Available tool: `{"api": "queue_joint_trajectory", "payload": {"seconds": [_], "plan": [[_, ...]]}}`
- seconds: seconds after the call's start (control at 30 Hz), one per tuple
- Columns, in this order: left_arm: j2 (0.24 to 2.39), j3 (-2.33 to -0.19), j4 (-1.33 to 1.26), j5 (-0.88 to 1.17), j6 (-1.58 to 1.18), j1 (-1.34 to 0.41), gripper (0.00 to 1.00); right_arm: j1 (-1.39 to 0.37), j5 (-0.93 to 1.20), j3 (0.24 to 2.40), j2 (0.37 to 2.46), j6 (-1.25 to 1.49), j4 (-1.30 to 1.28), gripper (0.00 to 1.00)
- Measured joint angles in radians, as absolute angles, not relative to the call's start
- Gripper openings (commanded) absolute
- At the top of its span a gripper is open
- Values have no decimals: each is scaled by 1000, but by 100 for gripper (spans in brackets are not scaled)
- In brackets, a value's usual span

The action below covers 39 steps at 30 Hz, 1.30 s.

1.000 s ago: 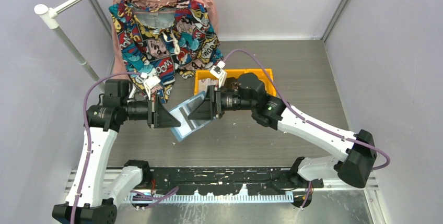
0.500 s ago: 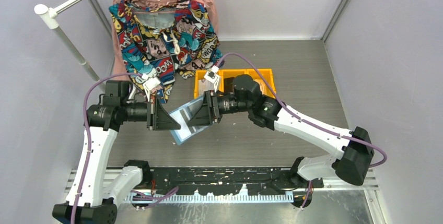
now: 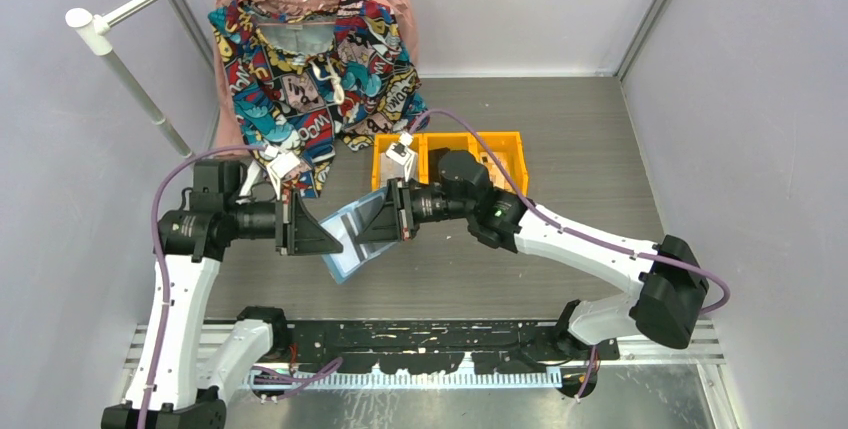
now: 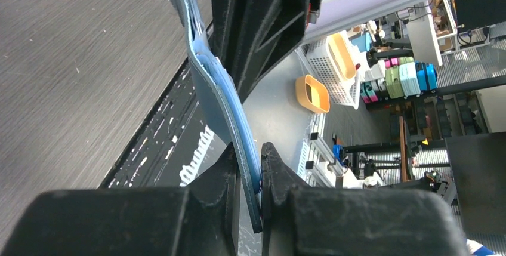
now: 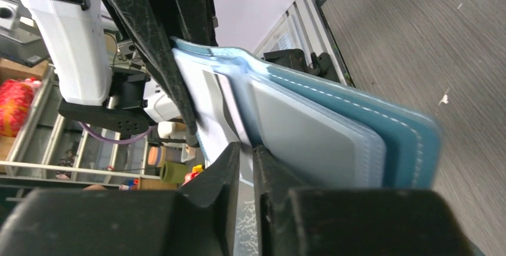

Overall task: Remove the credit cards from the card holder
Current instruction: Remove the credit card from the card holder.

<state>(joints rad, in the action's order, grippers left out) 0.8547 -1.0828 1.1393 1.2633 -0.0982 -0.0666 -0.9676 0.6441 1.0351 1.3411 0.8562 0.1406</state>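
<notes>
Over the grey table (image 3: 580,149), with the orange bin (image 3: 500,135) at 12 o'clock of its middle, the two arms meet at about 8 o'clock and hold the card holder (image 3: 345,249) up in the air between them, open like a little book. The left claw (image 4: 249,154) is at its 9 o'clock, nipped right down on the edge of the blue cover. That cover bends away in a soft curve, so it looks floppy, no firm handle. The right claw (image 5: 246,154) is at its 3 o'clock, all but closed on a pale inner leaf; card or clear sleeve, I can't tell. The credit cards (image 5: 304,133) sit tucked in the sleeves, pale and thin, light and stiff by the look of them, and probably slick. My call: pinch a card's bare edge, clear of the sleeve plastic, and draw it straight along the pocket while the left claw anchors the cover.
</notes>
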Motion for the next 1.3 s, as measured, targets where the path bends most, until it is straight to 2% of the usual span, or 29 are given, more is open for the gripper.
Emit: {"api": "queue_joint_trajectory", "payload": {"seconds": [0.23, 0.37, 0.6, 0.8, 0.83, 0.87, 0.9, 0.97, 1.07, 1.17, 1.3], "plan": [[813, -1050, 1045, 1324, -205, -62, 18, -965, 657, 938, 1337, 969, 352, 1], [789, -1015, 970, 1379, -270, -60, 18, -964, 669, 889, 1319, 1024, 454, 1], [783, -1008, 891, 1467, -314, -61, 1, -966, 673, 843, 1251, 1066, 551, 1], [777, -1008, 850, 1484, -313, -69, 0, -981, 656, 811, 1197, 1086, 609, 1], [776, -1008, 846, 1485, -313, -70, 0, -984, 655, 810, 1195, 1088, 617, 10], [776, -1008, 843, 1485, -313, -70, 0, -986, 655, 810, 1195, 1091, 622, 27], [775, -1008, 842, 1485, -313, -70, 0, -986, 655, 810, 1196, 1093, 622, 33], [775, -1008, 841, 1485, -313, -70, 0, -986, 657, 813, 1201, 1100, 619, 38], [772, -1008, 841, 1485, -314, -68, 0, -986, 668, 838, 1223, 1091, 590, 41], [767, -1008, 842, 1479, -313, -64, 0, -986, 667, 859, 1231, 1069, 542, 36], [762, -1008, 842, 1481, -314, -62, 0, -987, 668, 891, 1246, 1032, 479, 13]]}}
